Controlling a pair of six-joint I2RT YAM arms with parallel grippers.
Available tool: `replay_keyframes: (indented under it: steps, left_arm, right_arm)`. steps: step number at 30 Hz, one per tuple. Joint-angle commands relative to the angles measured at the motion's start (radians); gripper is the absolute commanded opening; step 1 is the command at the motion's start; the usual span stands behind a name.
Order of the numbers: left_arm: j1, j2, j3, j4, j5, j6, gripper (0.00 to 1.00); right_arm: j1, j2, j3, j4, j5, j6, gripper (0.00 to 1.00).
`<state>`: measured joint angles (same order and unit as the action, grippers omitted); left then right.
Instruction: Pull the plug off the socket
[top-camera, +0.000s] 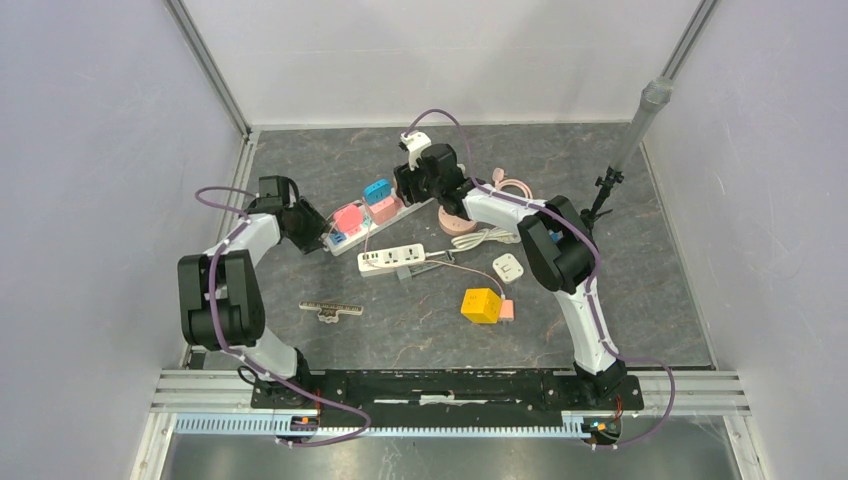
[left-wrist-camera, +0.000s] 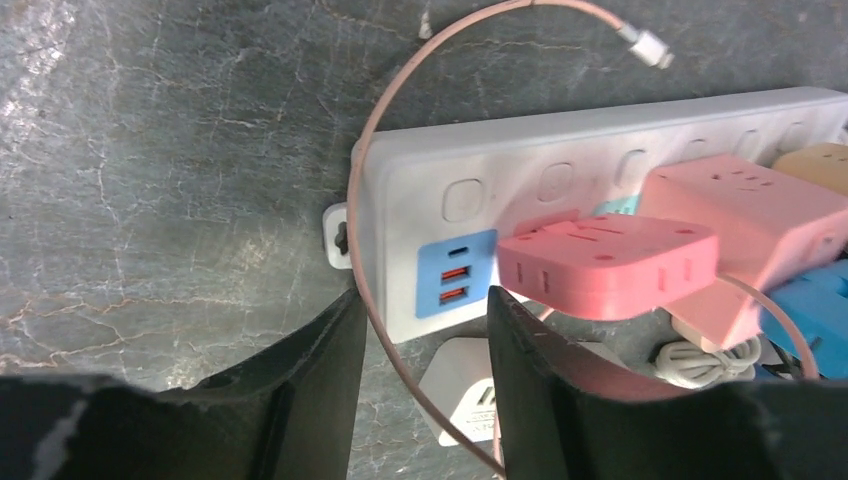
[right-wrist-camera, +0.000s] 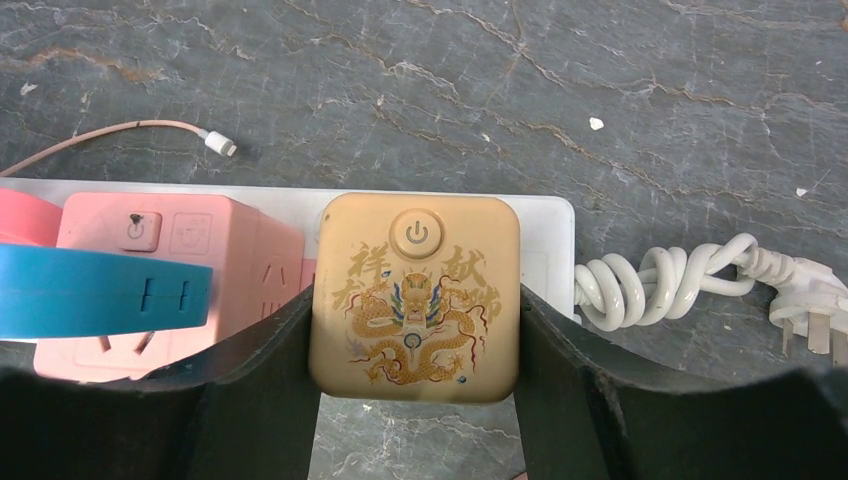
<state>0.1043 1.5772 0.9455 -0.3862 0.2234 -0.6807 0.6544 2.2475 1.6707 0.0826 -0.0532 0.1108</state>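
Tan plug (right-wrist-camera: 415, 270) with a gold dragon print and a power button on top, sitting on the white power strip (right-wrist-camera: 548, 235) near its right end. Pinched from both sides by the right gripper (right-wrist-camera: 415, 335), dark fingers (right-wrist-camera: 265, 370) pressed flat against its left and right edges. Impossible to tell whether the prongs are fully seated or partly out.

Just beside the plug, to its left in the right wrist view, a pink adapter (right-wrist-camera: 165, 250) on the same strip, with a blue adapter (right-wrist-camera: 95, 295) overlapping its front. Off the strip's right end, a coiled white cord (right-wrist-camera: 660, 285) lying on the dark stone-patterned table (right-wrist-camera: 600, 80), close to the strip but not clearly touching. Behind the strip, a thin cable (right-wrist-camera: 120, 132) ending in a small white connector.

At the strip's opposite end, the left gripper (left-wrist-camera: 420, 330), fingers (left-wrist-camera: 320, 370) half open. Crossing the gap between them, a loop of the thin cable. Also in that gap, the end of another white power strip. Fingertips right up by the strip's edge next to the blue USB panel (left-wrist-camera: 455, 275); contact not clear.

Seen from above, the strip lying diagonally mid-table, left gripper at its near-left end, right gripper at its far-right end. Just in front of it, a second strip (top-camera: 392, 260), shorter and white. Nearer the arms, well apart from both grippers, a yellow cube (top-camera: 481, 305).
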Motion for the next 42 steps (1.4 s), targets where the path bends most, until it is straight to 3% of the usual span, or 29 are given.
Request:
replay_keyframes:
  steps: [1,9,14,16,19,25,32,38,42]
  left_arm:
    - [-0.002,0.050,0.009,0.020,0.026,-0.007,0.53]
    - [-0.001,0.106,-0.005,-0.007,0.012,-0.021,0.51]
    - [-0.003,0.117,-0.012,-0.057,-0.041,-0.019,0.39]
    - [-0.003,0.114,-0.021,-0.063,-0.058,-0.020,0.37]
    - [-0.005,0.119,-0.020,-0.070,-0.068,-0.025,0.35]
    - [-0.014,0.143,-0.002,-0.098,-0.087,-0.019,0.33]
    - [-0.029,0.163,0.012,-0.126,-0.112,-0.010,0.32]
    - [-0.037,0.176,0.022,-0.144,-0.127,-0.005,0.31]
    - [-0.039,0.180,0.028,-0.158,-0.140,0.000,0.30]
  right_arm:
    - [0.002,-0.010,-0.011,0.083,-0.036,0.026,0.00]
    - [-0.002,-0.017,-0.012,0.089,-0.050,0.039,0.00]
    - [-0.002,-0.042,-0.008,0.110,-0.094,0.045,0.00]
    - [-0.002,-0.087,-0.064,0.216,-0.199,0.010,0.00]
    - [0.002,-0.151,-0.162,0.345,-0.235,-0.018,0.00]
    - [0.000,-0.109,-0.098,0.238,-0.183,-0.077,0.00]
    - [-0.058,-0.049,-0.088,0.362,-0.333,0.260,0.00]
    - [0.003,-0.063,-0.021,0.216,-0.239,0.069,0.00]
    - [-0.003,-0.089,-0.022,0.188,-0.174,0.024,0.00]
